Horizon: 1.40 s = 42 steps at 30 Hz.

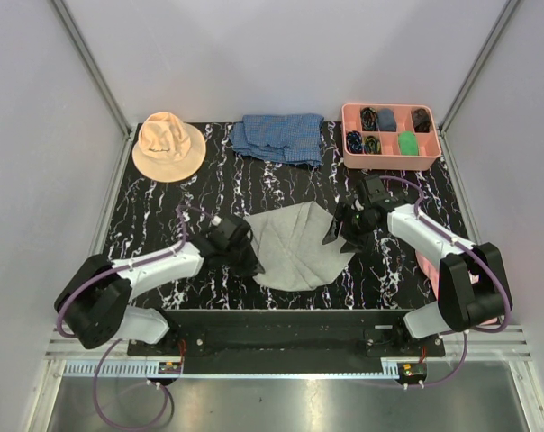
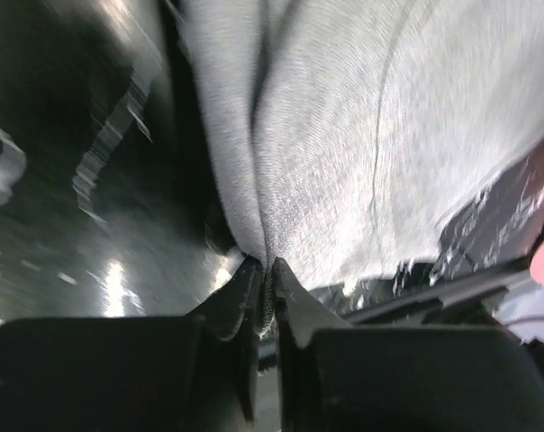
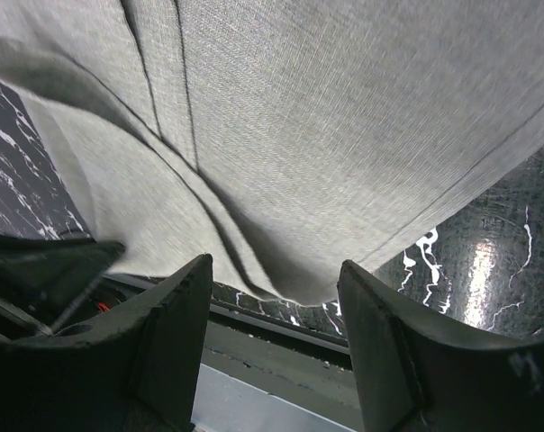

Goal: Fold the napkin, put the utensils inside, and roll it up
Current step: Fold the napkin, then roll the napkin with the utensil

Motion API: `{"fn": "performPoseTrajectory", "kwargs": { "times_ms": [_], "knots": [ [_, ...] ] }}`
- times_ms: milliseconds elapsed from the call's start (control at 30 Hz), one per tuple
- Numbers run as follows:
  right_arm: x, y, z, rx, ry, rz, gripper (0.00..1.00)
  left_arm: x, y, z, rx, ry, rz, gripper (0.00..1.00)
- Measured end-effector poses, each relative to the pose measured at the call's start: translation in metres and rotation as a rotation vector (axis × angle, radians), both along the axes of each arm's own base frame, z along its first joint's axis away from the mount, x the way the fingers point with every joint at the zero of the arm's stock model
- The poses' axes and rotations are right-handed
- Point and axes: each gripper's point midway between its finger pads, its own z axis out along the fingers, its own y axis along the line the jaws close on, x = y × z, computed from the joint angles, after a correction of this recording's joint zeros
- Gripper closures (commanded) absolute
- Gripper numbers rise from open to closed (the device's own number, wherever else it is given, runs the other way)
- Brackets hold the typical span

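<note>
The left wrist view shows what the top view cannot: the left fingers (image 2: 239, 301) are clenched on a raised fold of the napkin (image 2: 362, 135), with the grey cloth squeezed between their tips. From above, this part is only a dark block at the left corner of the napkin. The right wrist view shows the right fingers (image 3: 394, 351) released and wide apart. The napkin's edge lies in front of the gap between them, and nothing is gripped (the top view puts them at the cloth's right corner).

The napkin lies in the middle of the tabletop (image 1: 164, 225), between the two arms, spread out with several long creases. The tabletop is black with white veins like marble. Pale plain walls and metal corner posts close it in.

At the far edge there are a tan hat (image 1: 167, 144) on the left, a blue checked cloth (image 1: 279, 137) in the middle, and a pink tray (image 1: 389, 164) on the right. The tray's compartments hold small dark items and one green item (image 1: 407, 142). The right arm covers most of a pale pink shape (image 1: 426, 266) on the tabletop; I cannot tell what it is.
</note>
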Motion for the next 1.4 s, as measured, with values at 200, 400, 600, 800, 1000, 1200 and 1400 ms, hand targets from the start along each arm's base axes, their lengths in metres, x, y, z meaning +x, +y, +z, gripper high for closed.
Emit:
{"fn": "performPoseTrajectory", "kwargs": {
  "times_ms": [200,400,600,800,1000,1200,1400],
  "knots": [
    [0.000,0.000,0.002,0.001,-0.010,0.005,0.33,-0.026,-0.035,0.006,-0.061,0.005,-0.019,0.18],
    [-0.001,0.006,0.017,-0.002,-0.061,0.024,0.33,-0.013,-0.020,0.029,-0.076,-0.056,0.038,0.01],
    [0.000,0.038,0.043,-0.006,-0.148,0.100,0.34,0.047,0.056,0.076,-0.070,-0.231,0.228,0.04],
    [0.003,0.091,0.051,-0.018,-0.180,0.198,0.34,0.096,0.130,0.103,0.011,-0.312,0.346,0.06],
    [0.005,0.150,0.031,-0.065,-0.159,0.293,0.32,0.131,0.163,0.118,0.029,-0.361,0.337,0.06],
    [0.004,0.194,-0.001,-0.131,-0.138,0.365,0.32,0.134,0.166,0.104,0.054,-0.340,0.263,0.06],
    [0.016,0.196,-0.034,-0.258,-0.104,0.364,0.36,0.132,0.163,0.097,0.065,-0.340,0.196,0.06]
  ]
}}
